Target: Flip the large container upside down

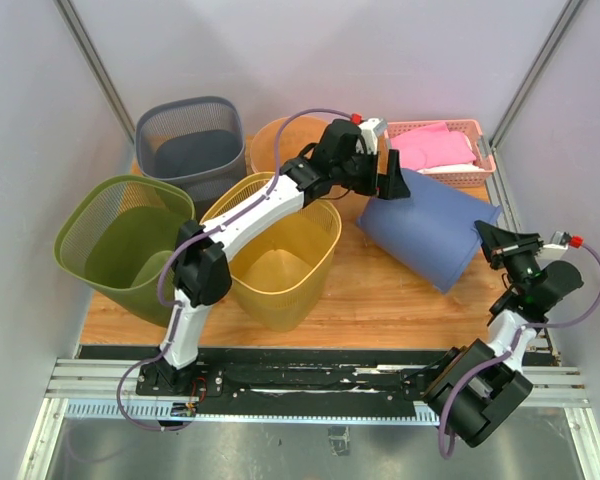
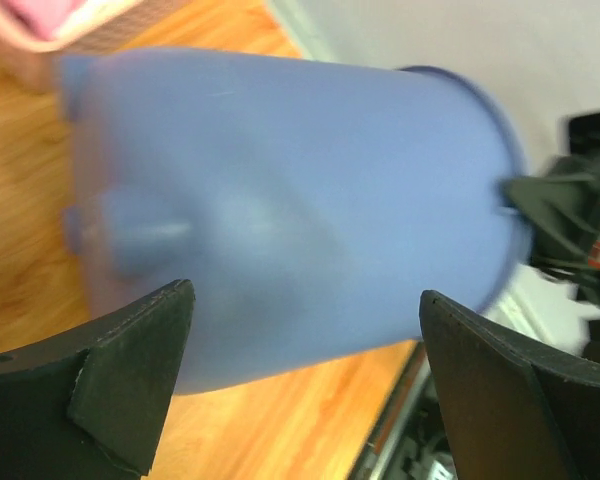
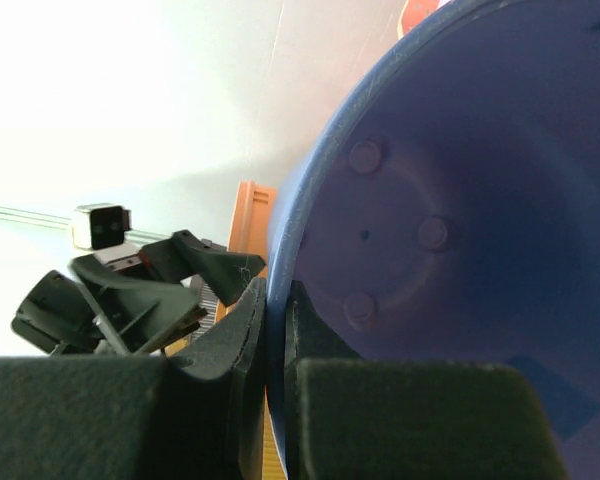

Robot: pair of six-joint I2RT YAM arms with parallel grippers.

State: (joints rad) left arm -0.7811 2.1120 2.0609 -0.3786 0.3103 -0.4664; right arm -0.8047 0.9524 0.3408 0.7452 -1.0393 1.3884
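Observation:
The large blue container [image 1: 430, 232] lies tilted on its side on the wooden table at the right, its open mouth toward the right arm. My right gripper [image 1: 492, 243] is shut on its rim; in the right wrist view the fingers [image 3: 242, 330] pinch the blue rim [image 3: 280, 250], with the inside bottom [image 3: 420, 230] showing. My left gripper [image 1: 392, 178] is open and empty above the container's closed end. In the left wrist view the blue wall [image 2: 280, 190] fills the space beyond the open left gripper [image 2: 305, 300], apart from the fingers.
A yellow basket [image 1: 280, 255] stands under the left arm, with a green basket [image 1: 120, 240] to its left. A grey mesh basket [image 1: 190, 140] and an orange tub [image 1: 280, 140] stand behind. A pink basket [image 1: 445, 150] with pink cloth is at the back right.

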